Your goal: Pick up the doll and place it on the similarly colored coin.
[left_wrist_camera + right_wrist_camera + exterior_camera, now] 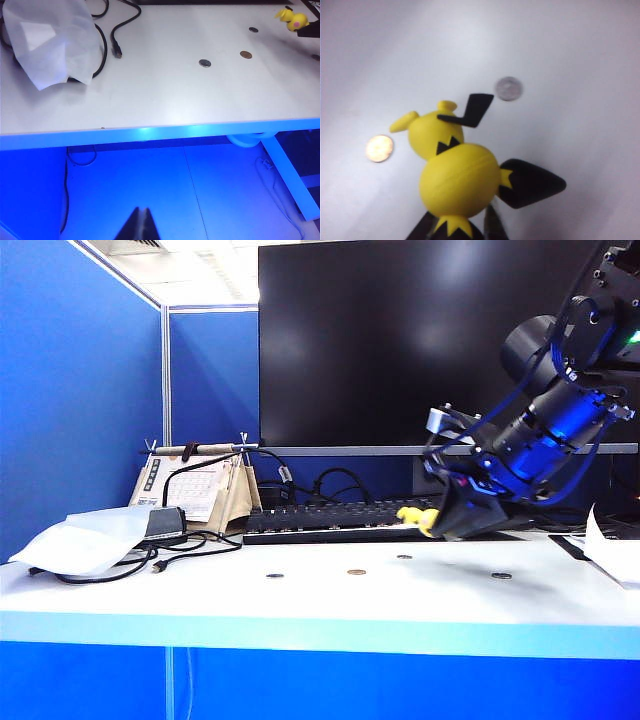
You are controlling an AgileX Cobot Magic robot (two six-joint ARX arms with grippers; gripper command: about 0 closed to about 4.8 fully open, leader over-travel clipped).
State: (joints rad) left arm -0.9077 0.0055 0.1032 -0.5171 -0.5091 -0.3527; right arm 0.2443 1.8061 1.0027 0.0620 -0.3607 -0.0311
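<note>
The yellow doll, with black pointed ears and tail, hangs above the white table, and my right gripper is shut on its ear end. From outside, the doll sticks out of the right gripper just in front of the keyboard. The golden coin lies flat on the table beside and below the doll, and it shows again as the coin and the coin. My left gripper is shut and empty, off the table's front edge and higher than the tabletop; it does not show in the exterior view.
Grey coins lie around the golden one. A black keyboard and monitor stand behind. A white bag and black cables sit at the left, and white paper lies at the right edge.
</note>
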